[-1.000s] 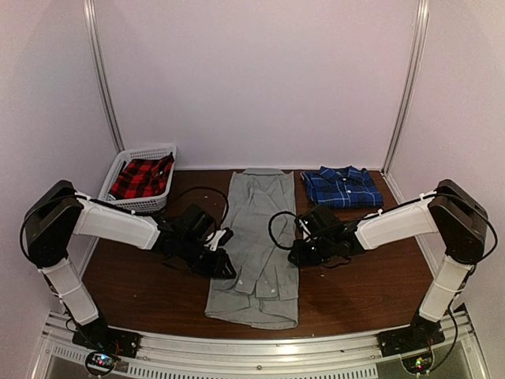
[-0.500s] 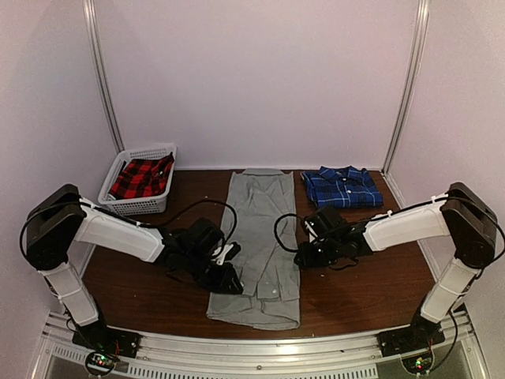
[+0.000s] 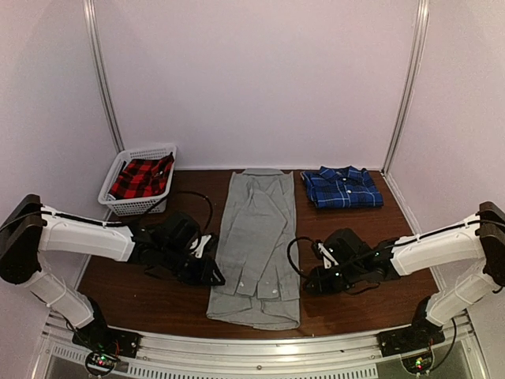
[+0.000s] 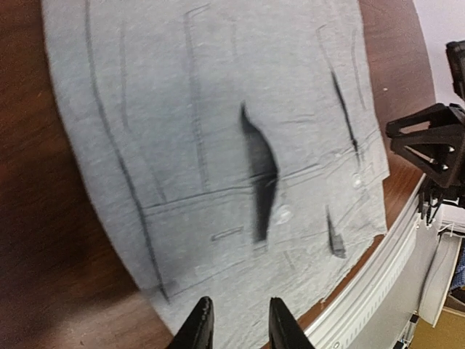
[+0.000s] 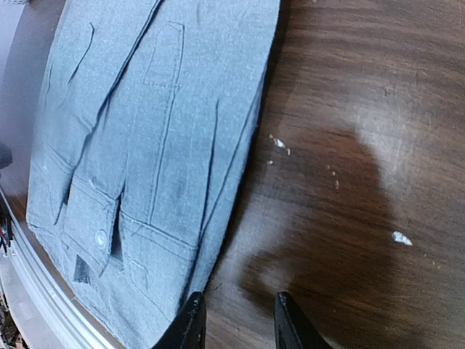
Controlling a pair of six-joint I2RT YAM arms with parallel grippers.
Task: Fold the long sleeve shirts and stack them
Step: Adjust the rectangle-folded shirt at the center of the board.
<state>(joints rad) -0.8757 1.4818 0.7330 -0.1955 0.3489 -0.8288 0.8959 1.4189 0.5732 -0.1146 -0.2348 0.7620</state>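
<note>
Grey shirt (image 3: pixel 256 245) is laid out flat down the middle of the table (image 3: pixel 142 292), folded into one long strip. Its collar is at the far end, its hem by the front rail, and the cuffs are tucked in on top near the hem. Blue plaid shirt (image 3: pixel 342 187) sits folded in the far right corner, just off the grey collar and not touching it.

Left gripper (image 3: pixel 211 272) is low at the strip's left edge, jaws a little apart, nothing between them. Right gripper (image 3: pixel 312 283) mirrors it at the right edge, jaws also parted and empty over the fabric edge and bare wood. Far left, a white basket (image 3: pixel 150 204) holds a red plaid cloth (image 3: pixel 140 178).
</note>
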